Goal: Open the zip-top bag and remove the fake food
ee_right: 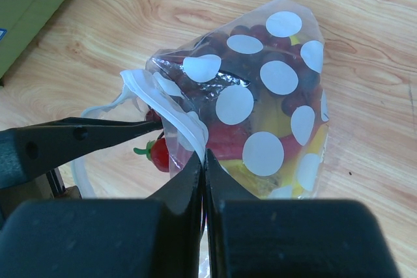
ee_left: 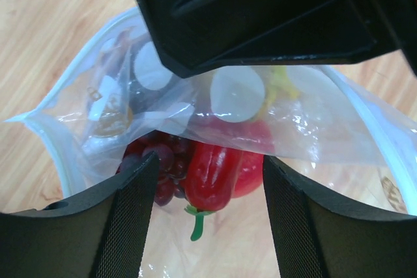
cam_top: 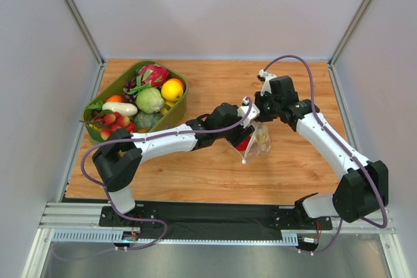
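Right hand (ee_right: 203, 158) pinched shut on the rim of the zip-top bag (ee_right: 260, 83), well apart from the green bin (ee_right: 26, 4). Left hand (ee_left: 208, 164) wide open, straddling the red chili (ee_left: 210, 190) inside. Floppy film, slick light fruit, I'd say: grip the chili mid-body.

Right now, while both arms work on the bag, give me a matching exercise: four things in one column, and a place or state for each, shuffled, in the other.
Column one:
1. left claw
2. right claw
3. red chili
4. olive-green bin

Column two:
A. at the far left of the table
B. shut, pinching the rim of the zip-top bag
C. open, fingers wide apart at the bag's mouth
D. inside the bag, beside the purple grapes

Pairs: 1-C, 2-B, 3-D, 4-A
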Controlling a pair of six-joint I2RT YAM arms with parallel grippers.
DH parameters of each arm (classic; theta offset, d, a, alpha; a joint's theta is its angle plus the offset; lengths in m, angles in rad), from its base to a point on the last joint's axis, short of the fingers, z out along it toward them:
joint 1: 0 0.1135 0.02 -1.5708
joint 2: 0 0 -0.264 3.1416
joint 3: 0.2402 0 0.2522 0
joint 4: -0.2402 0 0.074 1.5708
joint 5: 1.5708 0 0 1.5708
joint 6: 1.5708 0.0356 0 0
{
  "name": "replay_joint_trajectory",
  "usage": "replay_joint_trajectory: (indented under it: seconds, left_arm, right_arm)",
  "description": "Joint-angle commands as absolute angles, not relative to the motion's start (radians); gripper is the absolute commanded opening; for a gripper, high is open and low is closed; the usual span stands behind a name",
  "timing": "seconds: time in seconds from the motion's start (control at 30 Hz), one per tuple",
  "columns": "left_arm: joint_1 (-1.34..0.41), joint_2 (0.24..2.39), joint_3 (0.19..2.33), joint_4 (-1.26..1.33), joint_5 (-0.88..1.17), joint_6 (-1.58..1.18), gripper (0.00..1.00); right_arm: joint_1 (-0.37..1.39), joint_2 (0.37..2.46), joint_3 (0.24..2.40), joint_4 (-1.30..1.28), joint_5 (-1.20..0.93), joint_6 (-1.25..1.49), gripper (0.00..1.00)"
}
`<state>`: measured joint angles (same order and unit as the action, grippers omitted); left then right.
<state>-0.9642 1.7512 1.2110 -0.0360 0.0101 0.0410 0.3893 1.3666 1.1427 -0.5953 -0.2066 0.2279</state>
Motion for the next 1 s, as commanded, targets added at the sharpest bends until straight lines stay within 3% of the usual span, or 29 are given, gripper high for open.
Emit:
replay_joint_trajectory:
  seconds: [0.0,0.5,0.97]
  left_arm:
    - [-0.971,1.835,1.219,-0.097,-0.141,0.067,0.71]
    - [-0.971,1.732,0.996,0.104,-0.035,0.126,0.75]
    - [-0.973,1.781,1.083,0.083,-0.041,0.141,0.73]
  right_arm:
    - [0.419,1.321,1.167,-0.552,-0.287,0.25,0.0]
    - [0.4,1.318,1.164,-0.552,-0.293,0.252,0.0]
    - [0.393,1.328,1.166,-0.549,-0.302,0.255,0.0]
